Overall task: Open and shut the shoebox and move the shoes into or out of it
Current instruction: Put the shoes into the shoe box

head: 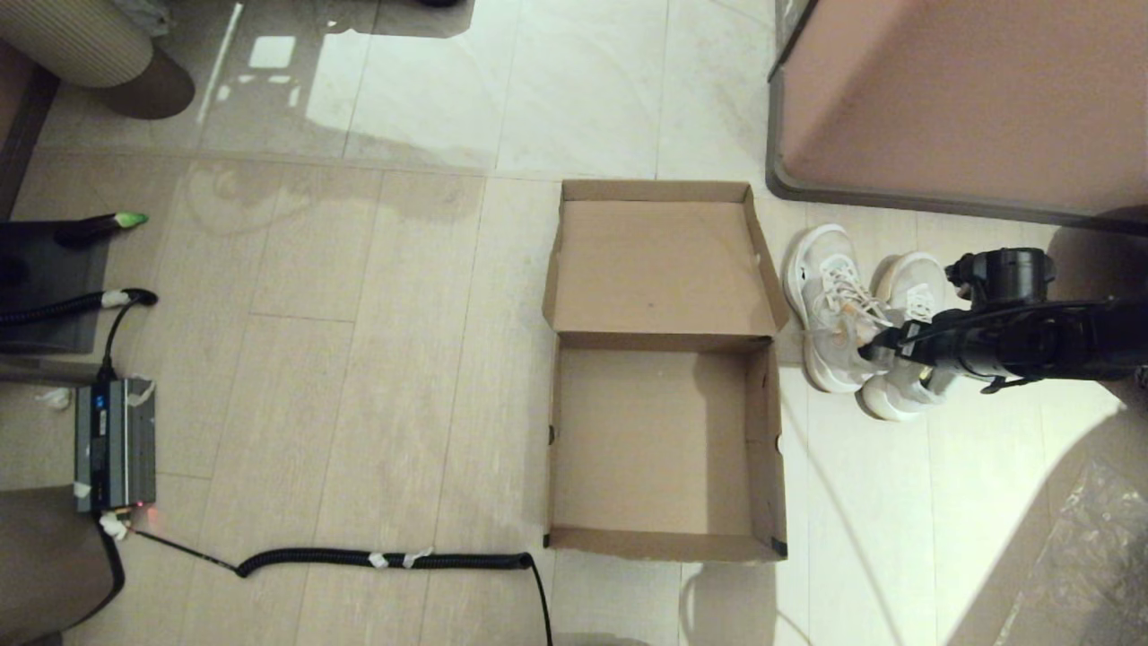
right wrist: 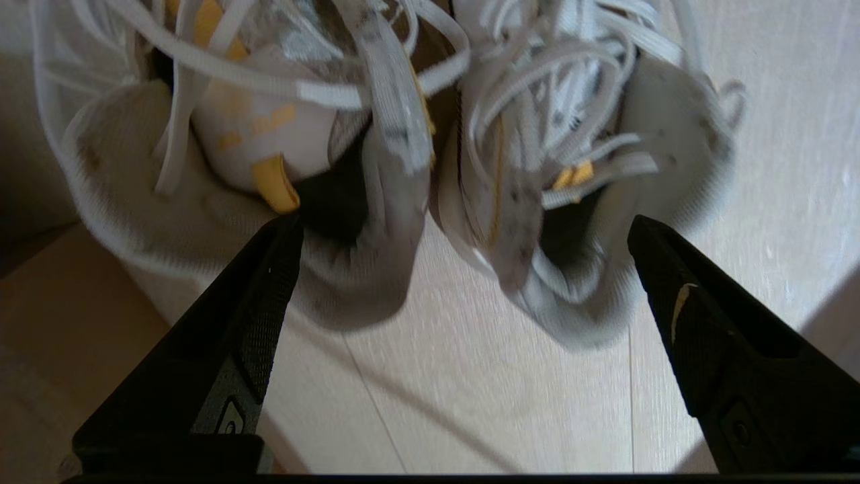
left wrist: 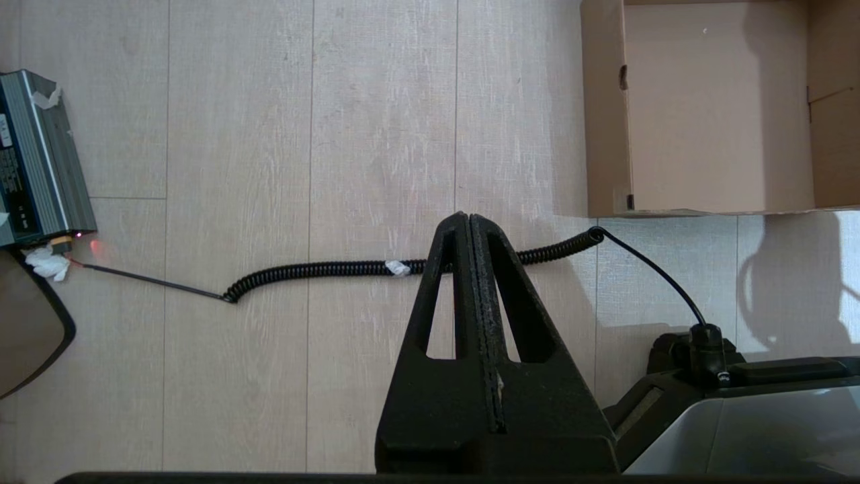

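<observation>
The shoebox lay open and empty on the floor, with its lid folded to the far side. The shoes stood just right of it. The right gripper hung over their heels, fingers wide apart. The left gripper was pressed together near a coiled cable.

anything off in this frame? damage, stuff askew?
Nothing serious. The shoebox lies open and empty, lid folded flat back; its cardboard edges have small nicks. The shoes stand side by side on the floor right of it, laces loose and tangled. The right pincer is open at their heels; the left pincer is shut, parked.
</observation>
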